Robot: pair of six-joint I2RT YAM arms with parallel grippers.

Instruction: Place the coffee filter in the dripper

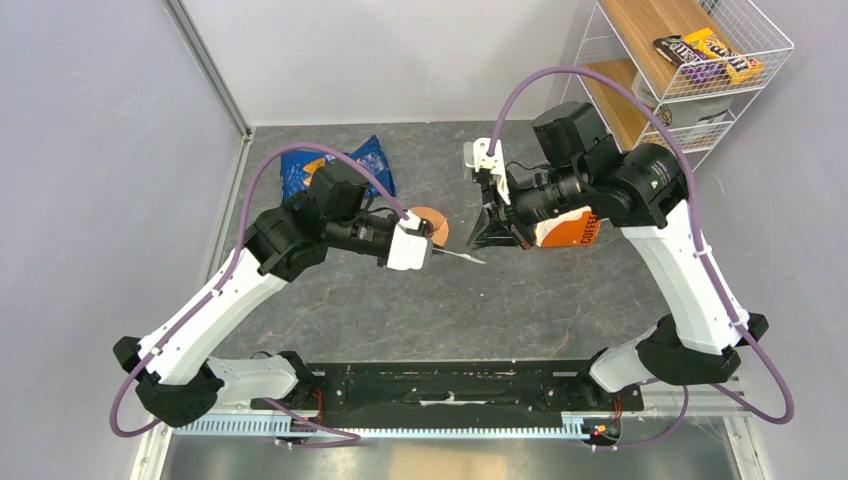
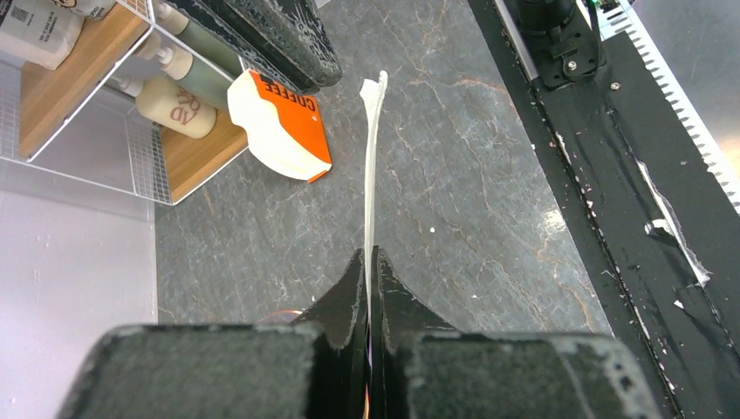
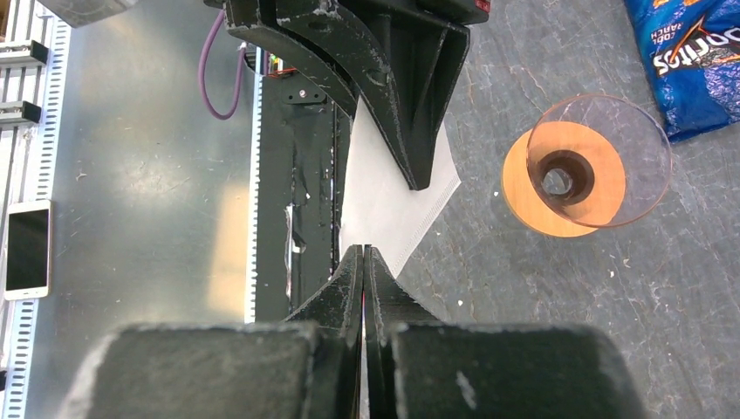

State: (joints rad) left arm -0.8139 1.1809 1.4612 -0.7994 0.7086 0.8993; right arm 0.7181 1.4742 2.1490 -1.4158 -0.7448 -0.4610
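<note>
My left gripper (image 1: pixel 447 253) (image 2: pixel 369 255) is shut on the coffee filter (image 1: pixel 466 258), a thin white paper held upright above the table. The left wrist view shows it edge-on (image 2: pixel 373 166); the right wrist view shows its broad side (image 3: pixel 388 205), pinched by the left fingers (image 3: pixel 410 131). My right gripper (image 1: pixel 483 243) (image 3: pixel 363 250) is shut, its tips right at the filter's free edge; I cannot tell if they touch it. The dripper (image 1: pixel 428 222) (image 3: pixel 528 183), an orange disc with a dark centre and a clear round rim over it, sits on the table just behind the left gripper.
An orange-and-white COFFEE pack (image 1: pixel 568 229) (image 2: pixel 284 131) lies under the right wrist. A blue chip bag (image 1: pixel 340 165) (image 3: pixel 698 61) lies behind the dripper. A wire shelf (image 1: pixel 690 70) with bottles (image 2: pixel 179 105) stands far right. A black rail (image 1: pixel 450 385) lines the near edge. A phone (image 3: pixel 26 249) lies beyond it.
</note>
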